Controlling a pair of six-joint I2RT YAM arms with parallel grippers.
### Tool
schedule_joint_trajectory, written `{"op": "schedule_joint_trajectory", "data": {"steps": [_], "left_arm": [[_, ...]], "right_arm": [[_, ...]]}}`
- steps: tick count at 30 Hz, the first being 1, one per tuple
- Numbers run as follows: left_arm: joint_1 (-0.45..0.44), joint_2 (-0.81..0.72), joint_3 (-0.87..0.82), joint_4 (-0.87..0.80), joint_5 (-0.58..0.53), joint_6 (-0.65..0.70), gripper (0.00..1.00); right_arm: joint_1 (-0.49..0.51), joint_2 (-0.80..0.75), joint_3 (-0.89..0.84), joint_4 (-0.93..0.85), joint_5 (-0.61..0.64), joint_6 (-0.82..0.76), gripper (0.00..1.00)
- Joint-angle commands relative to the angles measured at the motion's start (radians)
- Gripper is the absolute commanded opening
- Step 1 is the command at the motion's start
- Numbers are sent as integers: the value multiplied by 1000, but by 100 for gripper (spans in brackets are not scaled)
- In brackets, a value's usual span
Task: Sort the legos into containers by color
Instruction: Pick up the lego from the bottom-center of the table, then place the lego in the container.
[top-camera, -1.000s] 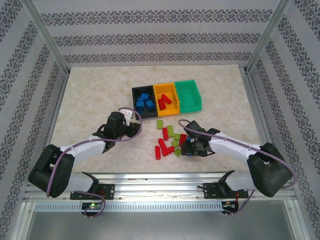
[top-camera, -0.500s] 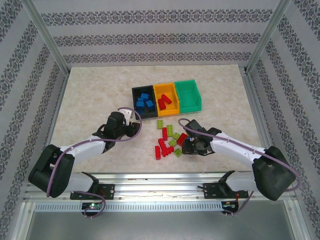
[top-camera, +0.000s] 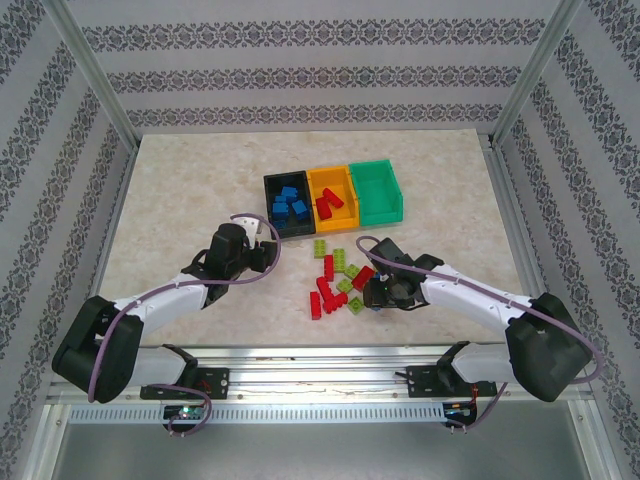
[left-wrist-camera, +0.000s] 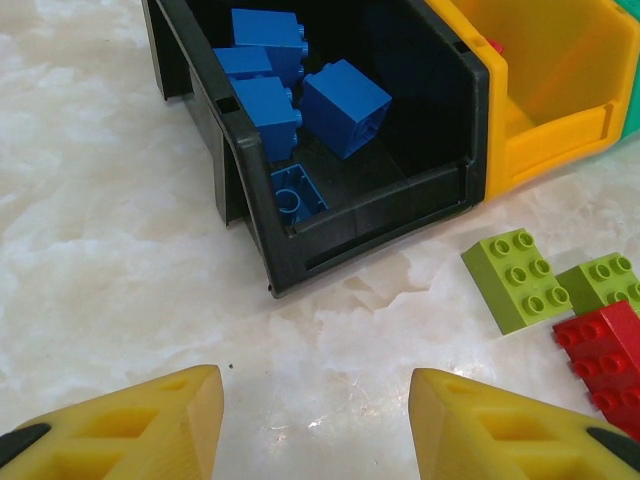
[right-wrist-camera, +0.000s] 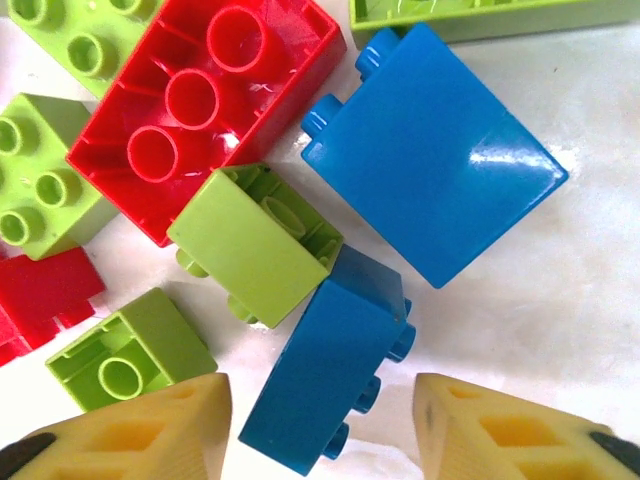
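Loose red, lime and blue legos (top-camera: 340, 282) lie in a pile in front of the containers. The black bin (top-camera: 267, 205) holds blue bricks (left-wrist-camera: 345, 95), the orange-yellow bin (top-camera: 335, 224) holds red ones, and the green bin (top-camera: 378, 190) looks bare. My left gripper (left-wrist-camera: 315, 420) is open over bare table just before the black bin's (left-wrist-camera: 370, 225) front wall. My right gripper (right-wrist-camera: 320, 420) is open at the pile's near right edge (top-camera: 378, 293). Its fingers straddle a blue brick (right-wrist-camera: 335, 370) lying on its side, with a gap on each side.
Beside that brick lie a larger blue brick (right-wrist-camera: 435, 150), an upturned red brick (right-wrist-camera: 205, 100) and lime bricks (right-wrist-camera: 255, 240). A lime brick (left-wrist-camera: 515, 280) and a red one (left-wrist-camera: 605, 350) sit right of the left gripper. Frame posts and patterned walls ring the table.
The right gripper has risen slightly and its jaws have narrowed. The left gripper has edged a little to the left.
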Motion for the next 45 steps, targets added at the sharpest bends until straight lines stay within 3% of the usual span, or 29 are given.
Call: {"op": "schedule_joint_trajectory", "data": {"steps": [1,5,10,13,26,29,34,41,44,45], "left_arm": [[6,-10,-10,8,-5,-1,52],[5,-8,-4,-2,13,2,52],[6,-2,-4,0,24,0,52],[6,1,-7,6,19,-3,52],[8,6,-4,-3,6,-3,52],[19,19,-12,-3,-55,-41,51],[51,29,-10,-6,-29,-59,51],[84,13,-21,-8,-29,-71,51],[92,7,-28,0,-19,-72,51],[94,8,-29,-1,-16,-73,51]], "right_arm": [[23,33,26,3,32,11,54],[31,90,38,20,38,7,52],[44,93,43,-1,50,-1,31],[43,62,46,-20,71,-6,25],[40,49,258,-41,110,-79,24],[44,137,373,4,87,-118,26],[47,351,622,79,34,-175,26],[44,713,1063,37,-46,-235,27],[34,839,1227,-29,-24,-270,31],[32,870,1270,-58,-5,-284,38]]}}
